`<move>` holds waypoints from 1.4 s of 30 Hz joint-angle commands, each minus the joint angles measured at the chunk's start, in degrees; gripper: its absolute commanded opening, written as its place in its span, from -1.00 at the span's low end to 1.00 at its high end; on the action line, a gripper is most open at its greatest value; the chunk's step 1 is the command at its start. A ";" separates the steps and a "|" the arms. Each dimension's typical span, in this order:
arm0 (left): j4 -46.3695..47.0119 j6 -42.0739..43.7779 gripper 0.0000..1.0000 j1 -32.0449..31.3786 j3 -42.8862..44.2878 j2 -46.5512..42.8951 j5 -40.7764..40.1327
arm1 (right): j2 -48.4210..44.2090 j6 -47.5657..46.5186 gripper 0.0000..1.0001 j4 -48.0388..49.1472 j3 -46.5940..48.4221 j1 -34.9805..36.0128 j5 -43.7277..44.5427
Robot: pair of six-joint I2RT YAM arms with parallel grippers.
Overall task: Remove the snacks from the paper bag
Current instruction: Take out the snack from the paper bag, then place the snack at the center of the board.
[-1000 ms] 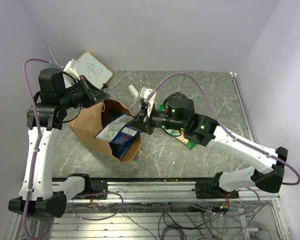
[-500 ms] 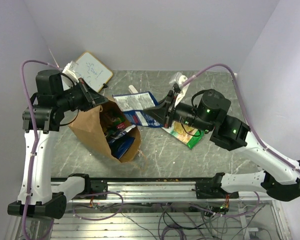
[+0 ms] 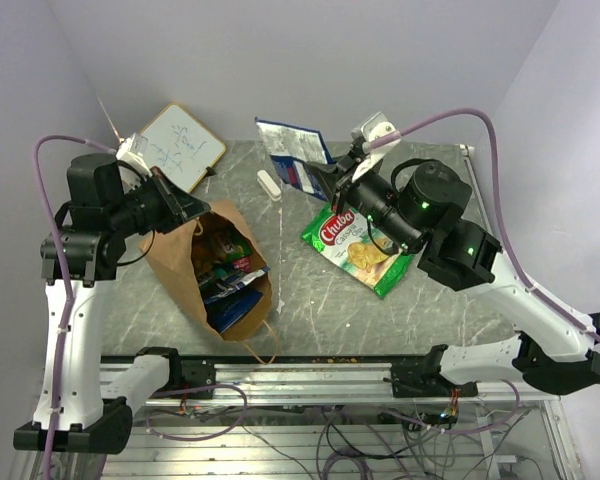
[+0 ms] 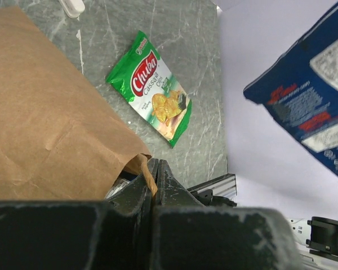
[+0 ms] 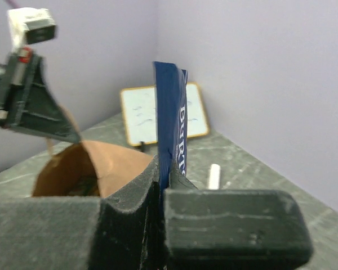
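The brown paper bag (image 3: 185, 265) stands open at the left, with more packets (image 3: 225, 262) inside it. My left gripper (image 3: 198, 205) is shut on the bag's rim (image 4: 139, 167). My right gripper (image 3: 325, 182) is shut on the blue packet (image 3: 293, 155) and holds it up in the air over the back of the table; it shows edge-on in the right wrist view (image 5: 170, 121) and face-on in the left wrist view (image 4: 312, 95). The green packet with red logo (image 3: 360, 245) lies flat on the table right of the bag, also in the left wrist view (image 4: 154, 90).
A wood-framed whiteboard (image 3: 182, 143) leans at the back left. A small white block (image 3: 269, 184) lies on the table behind the bag. Walls close off the back and both sides. A metal rail (image 3: 310, 375) runs along the near edge.
My right gripper has pulled the blue packet out of the bag and carried it up and back to the right. The bag's mouth now shows the remaining packets. The left gripper kept its hold.
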 commanded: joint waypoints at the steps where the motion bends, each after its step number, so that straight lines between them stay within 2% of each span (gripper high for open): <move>1: 2.63 2.32 -0.86 0.10 -0.55 0.47 0.40 | 1.07 -2.46 -1.00 -0.49 -0.16 -0.89 14.75; 3: 1.87 3.34 -0.86 0.10 0.55 2.01 1.01 | 1.61 1.35 -1.00 -1.48 -2.45 -2.28 18.70; 5: 2.56 3.38 -0.86 0.13 0.68 2.92 2.55 | 2.35 8.05 -1.00 -3.22 -4.97 -4.99 18.79; 9: 3.92 3.29 -0.86 0.12 1.82 4.39 4.17 | 3.14 23.87 -1.00 -4.03 -12.49 -15.09 6.75; 11: 4.96 3.17 -0.86 0.12 2.18 4.92 4.25 | 3.53 28.47 -1.00 -3.35 -16.33 -19.09 1.54; 15: 5.86 2.81 -0.86 0.11 2.04 6.00 5.25 | 6.73 32.42 -1.00 -6.36 -19.19 -25.23 -4.91; 20: 7.97 1.20 -0.86 0.12 -0.68 4.94 6.32 | 11.12 35.16 -1.00 -6.36 -22.34 -33.82 -17.60; 25: 5.62 3.99 -0.86 0.13 1.42 6.86 5.79 | 13.35 39.49 -1.00 1.50 -26.35 -38.84 -24.73; 29: 4.36 3.44 -0.86 0.13 3.12 8.04 5.58 | 17.31 41.45 -1.00 2.96 -24.47 -40.50 -30.85; 35: 7.74 1.59 -0.86 0.09 0.36 7.52 5.92 | 20.79 49.70 -1.00 15.37 -27.08 -40.77 -31.38; 38: 7.12 1.64 -0.86 0.11 1.47 8.04 5.38 | 22.07 57.53 -1.00 18.46 -26.84 -40.97 -27.72; 42: 10.14 -0.89 -0.86 0.12 -0.71 6.29 6.39 | 20.66 64.98 -1.00 22.84 -32.56 -41.03 -19.71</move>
